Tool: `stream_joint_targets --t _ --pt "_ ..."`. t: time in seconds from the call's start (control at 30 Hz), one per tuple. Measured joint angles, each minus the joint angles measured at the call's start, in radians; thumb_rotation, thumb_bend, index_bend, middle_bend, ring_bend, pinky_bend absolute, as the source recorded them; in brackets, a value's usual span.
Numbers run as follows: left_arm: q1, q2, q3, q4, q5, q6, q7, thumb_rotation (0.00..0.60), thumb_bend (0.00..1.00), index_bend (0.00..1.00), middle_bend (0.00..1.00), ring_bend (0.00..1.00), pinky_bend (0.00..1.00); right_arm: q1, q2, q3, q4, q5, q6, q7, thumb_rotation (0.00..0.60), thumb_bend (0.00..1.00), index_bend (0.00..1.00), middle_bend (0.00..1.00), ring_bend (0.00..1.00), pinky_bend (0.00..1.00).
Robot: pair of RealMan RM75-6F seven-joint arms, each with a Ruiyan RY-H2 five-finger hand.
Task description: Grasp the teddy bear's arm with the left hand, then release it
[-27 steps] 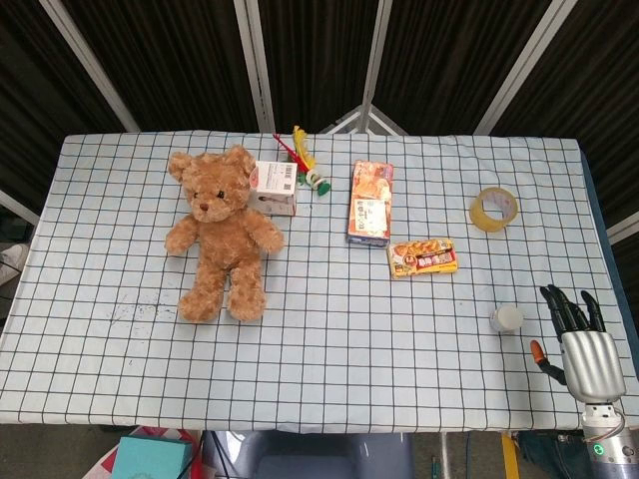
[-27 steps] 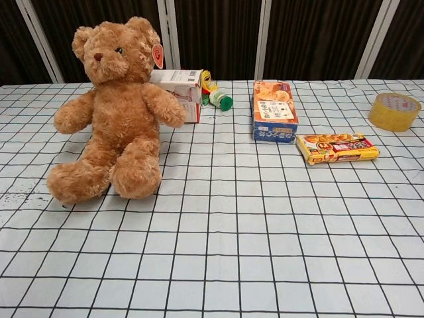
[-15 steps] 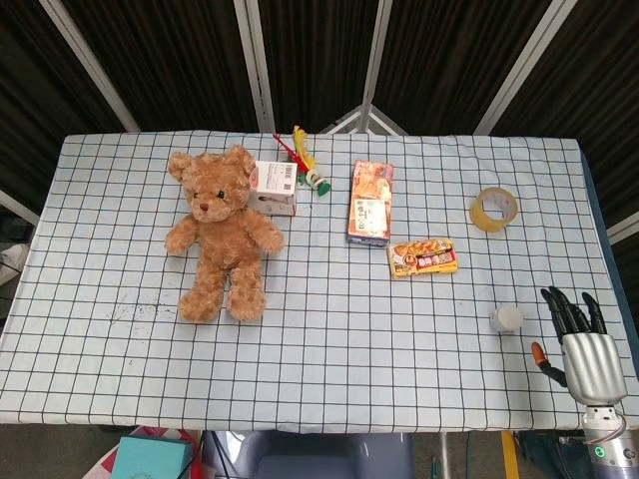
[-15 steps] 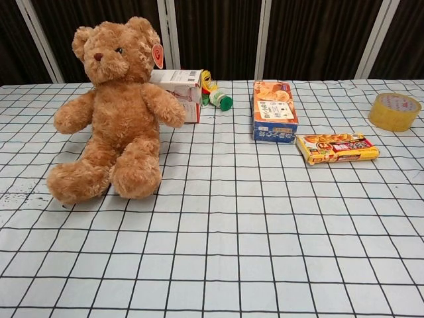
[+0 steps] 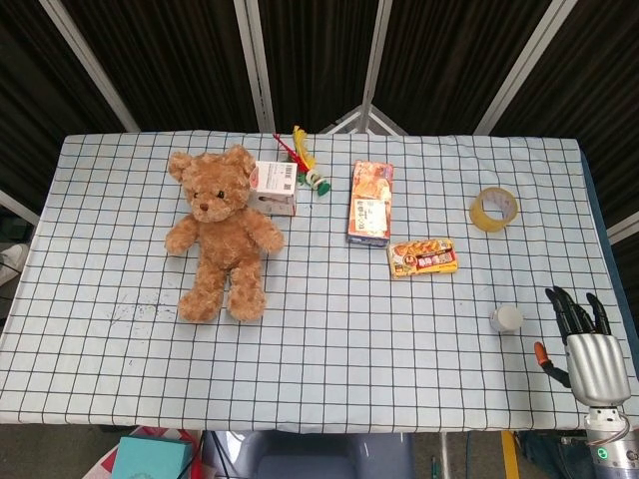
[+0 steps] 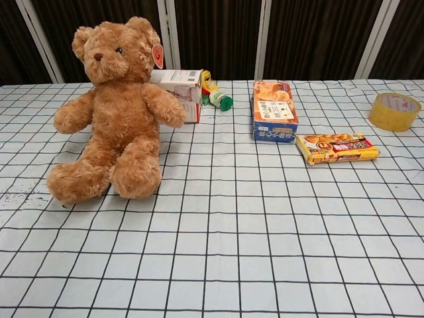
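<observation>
The teddy bear is seen sitting upright on the left half of the bench, feet toward the near edge. Both arms are spread outward — one toward the bench's left edge, the other toward a white carton that lies touching the bear's head. No hand is near the bear; the grasp has not yet been begun. The left hand cannot be found in either view. The right hand is seen at the near right corner, well apart from the bear, its fingers extended and apart, nothing held.

For the step in hand, the arm on the outer left side would best be approached — it lies free of the carton. The fingers should be wrapped across the arm at mid-length, and a light squeeze should suffice on soft plush before release.
</observation>
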Motion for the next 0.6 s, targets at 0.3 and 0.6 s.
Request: stream_joint_targets --t 0.3,0.6 --pt "-0.071 0.0 -0.016 -0.012 -0.032 -0.136 -0.014 0.6 0.18 0.1 0.02 0.0 0.02 0.001 0.007 0.005 -0.006 0.008 -0.004 0.021 0.6 0.37 0.08 0.12 0.24 0.06" --pt "-0.202 -0.067 -0.041 0.052 -0.097 -0.411 -0.132 0.6 0.18 0.11 0.03 0.0 0.02 0.012 0.008 0.012 -0.005 0.01 -0.018 0.035 0.6 0.37 0.08 0.12 0.24 0.06"
